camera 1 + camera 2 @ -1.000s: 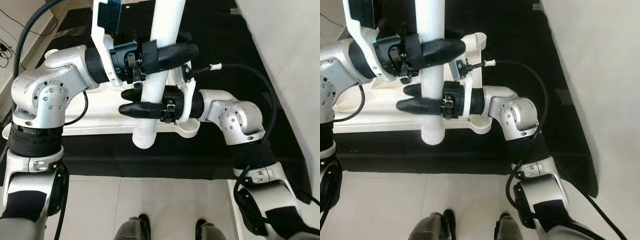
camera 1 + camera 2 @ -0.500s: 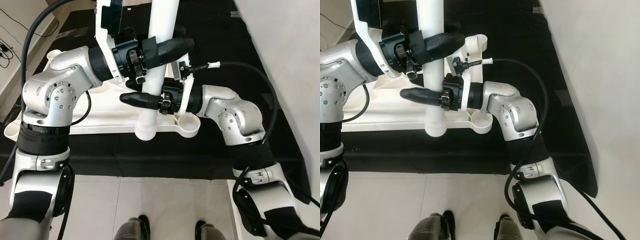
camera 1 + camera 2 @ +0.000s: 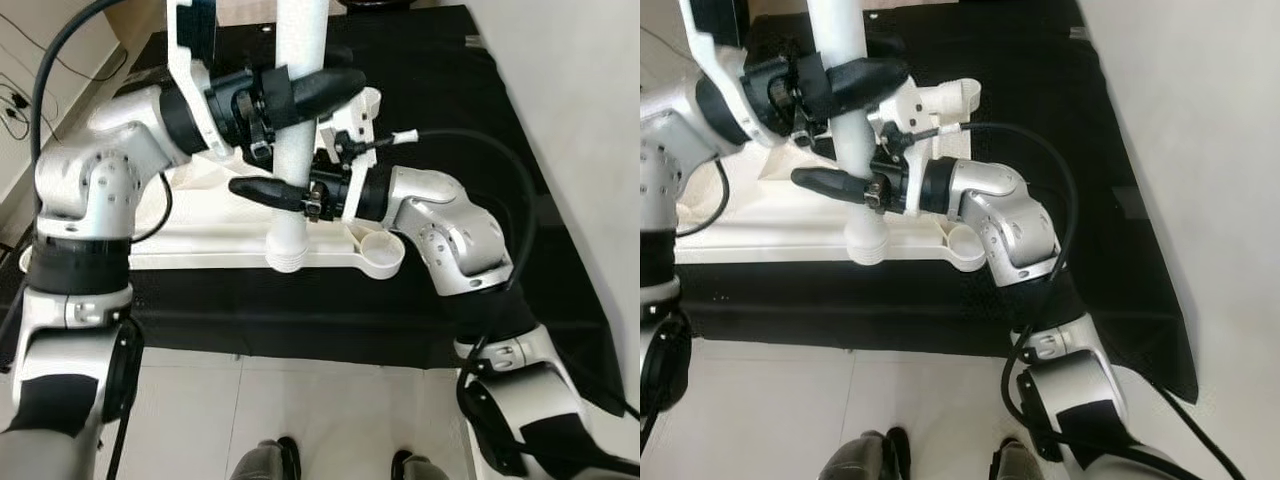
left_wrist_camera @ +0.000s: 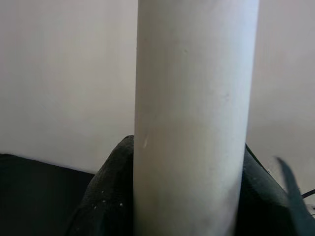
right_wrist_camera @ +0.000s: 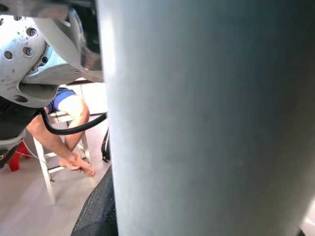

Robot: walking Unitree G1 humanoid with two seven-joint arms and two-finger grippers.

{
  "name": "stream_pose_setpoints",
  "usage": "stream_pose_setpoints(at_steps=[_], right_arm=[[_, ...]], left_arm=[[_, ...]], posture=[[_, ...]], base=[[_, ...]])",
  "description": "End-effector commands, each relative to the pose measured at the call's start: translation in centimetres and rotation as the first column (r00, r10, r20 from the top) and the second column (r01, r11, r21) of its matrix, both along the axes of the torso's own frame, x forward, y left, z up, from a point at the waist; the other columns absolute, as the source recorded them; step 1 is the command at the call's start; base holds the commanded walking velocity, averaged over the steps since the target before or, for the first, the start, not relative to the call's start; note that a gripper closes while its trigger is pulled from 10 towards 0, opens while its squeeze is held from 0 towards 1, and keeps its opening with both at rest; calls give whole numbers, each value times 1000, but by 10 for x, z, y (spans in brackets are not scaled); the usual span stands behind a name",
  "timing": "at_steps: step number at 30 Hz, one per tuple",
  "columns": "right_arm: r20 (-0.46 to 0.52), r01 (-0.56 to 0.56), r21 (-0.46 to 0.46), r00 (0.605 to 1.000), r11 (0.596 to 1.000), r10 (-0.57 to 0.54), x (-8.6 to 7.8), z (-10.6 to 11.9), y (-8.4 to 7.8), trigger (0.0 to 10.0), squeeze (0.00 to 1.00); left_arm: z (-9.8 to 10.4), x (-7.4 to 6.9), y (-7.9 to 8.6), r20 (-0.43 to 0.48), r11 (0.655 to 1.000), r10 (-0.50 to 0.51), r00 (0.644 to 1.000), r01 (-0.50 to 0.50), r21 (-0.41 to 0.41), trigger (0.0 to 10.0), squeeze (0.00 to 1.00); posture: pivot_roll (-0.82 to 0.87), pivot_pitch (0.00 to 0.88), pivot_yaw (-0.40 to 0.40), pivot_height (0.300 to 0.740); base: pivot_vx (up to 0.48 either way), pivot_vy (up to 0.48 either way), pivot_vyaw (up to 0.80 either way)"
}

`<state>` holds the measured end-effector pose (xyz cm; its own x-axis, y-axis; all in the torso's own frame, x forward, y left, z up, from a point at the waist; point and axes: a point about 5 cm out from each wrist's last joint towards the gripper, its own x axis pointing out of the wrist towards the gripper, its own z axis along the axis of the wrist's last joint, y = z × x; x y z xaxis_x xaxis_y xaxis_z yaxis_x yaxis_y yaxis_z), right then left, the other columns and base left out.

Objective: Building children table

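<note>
I hold a white tubular table leg [image 3: 296,140] nearly upright over the upturned white table top [image 3: 200,225], which lies on a black mat. My left gripper [image 3: 300,92] is shut on the leg high up. Below it my right gripper [image 3: 272,190] is shut on the same leg from the other side. The leg's lower end [image 3: 285,260] hangs at the table top's near edge, beside a round corner socket [image 3: 380,250]. Up close in the left wrist view the leg [image 4: 194,128] runs between black fingers [image 4: 106,196]. In the right wrist view the leg [image 5: 206,123] is pale grey.
The black mat [image 3: 470,150] covers a raised work table under the table top, and pale tiles [image 3: 330,420] lie nearer me. A white wall [image 3: 580,130] rises on the right. Cables lie on the floor at far left. A person [image 5: 66,128] sits on a stool in the right wrist view.
Both grippers have carried the leg farther away and a little left, its lower end now at the table top's near edge; the camera has shifted too.
</note>
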<state>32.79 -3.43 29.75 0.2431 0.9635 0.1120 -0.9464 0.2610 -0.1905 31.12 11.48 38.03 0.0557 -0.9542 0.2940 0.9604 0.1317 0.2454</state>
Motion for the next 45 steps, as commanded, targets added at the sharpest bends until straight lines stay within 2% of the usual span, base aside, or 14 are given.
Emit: stream_pose_setpoints(at_steps=[1,6,7,9,10,20,25,30,31,35,36,41,42,45], right_arm=[[-1,-33,-121,999,992,33,-6,-15,25,0,0],[14,-14,-126,1000,992,16,-4,-17,26,0,0],[18,2,-126,1000,992,0,-2,-17,25,0,0],[20,13,-125,1000,992,-11,-1,-17,25,0,0],[24,32,-121,999,992,-29,1,-15,23,0,0],[36,205,-97,979,974,-202,24,-8,-9,0,0],[69,346,-72,937,935,-341,39,-2,-37,0,0],[72,535,72,839,842,-539,55,24,-81,0,0],[56,559,148,819,816,-571,56,36,-97,0,0],[24,558,216,817,801,-576,54,47,-112,0,0],[29,533,222,833,816,-552,51,48,-116,10000,0],[69,442,155,887,883,-456,39,38,-121,10000,0],[81,386,109,915,916,-395,34,27,-121,10000,0],[84,308,70,946,949,-314,26,18,-118,10000,0]], left_arm=[[15,-13,-21,53,989,-149,987,148,20,0,0],[15,-11,-20,51,989,-147,988,147,16,0,0],[14,-10,-20,43,990,-138,989,138,9,1647,0],[14,-9,-19,38,991,-135,990,135,6,1647,0],[13,-7,-18,29,992,-124,992,124,1,10000,1000],[54,-18,16,91,986,49,995,-33,-166,10000,1000],[88,-40,39,175,944,203,963,-145,-297,10000,1000],[102,-53,65,179,846,435,883,-332,-416,10000,1000],[93,-58,72,138,834,452,882,-362,-418,10000,537],[69,-64,74,103,844,455,884,-392,-365,10000,537],[50,-68,72,69,859,440,895,-398,-322,10000,0],[-29,-90,49,-54,914,387,921,-390,-108,10000,0],[-64,-101,37,-139,914,397,907,-405,-29,10000,0],[-89,-110,28,-200,906,420,885,-422,35,10000,0]], posture=[[31,160,80,740],[31,162,80,740],[31,162,80,740],[31,162,80,740],[32,163,78,740],[32,172,69,740],[33,174,63,740],[41,182,57,740],[39,193,53,740],[41,201,50,740],[44,206,48,740],[50,231,45,740],[60,246,46,740],[57,254,47,740]], base=[[0,0,0],[0,0,0],[0,0,0],[0,0,0],[0,0,0],[0,0,0],[0,0,0],[0,0,0],[0,0,0],[0,0,0],[0,0,0],[0,0,0],[0,0,0],[0,0,0]])
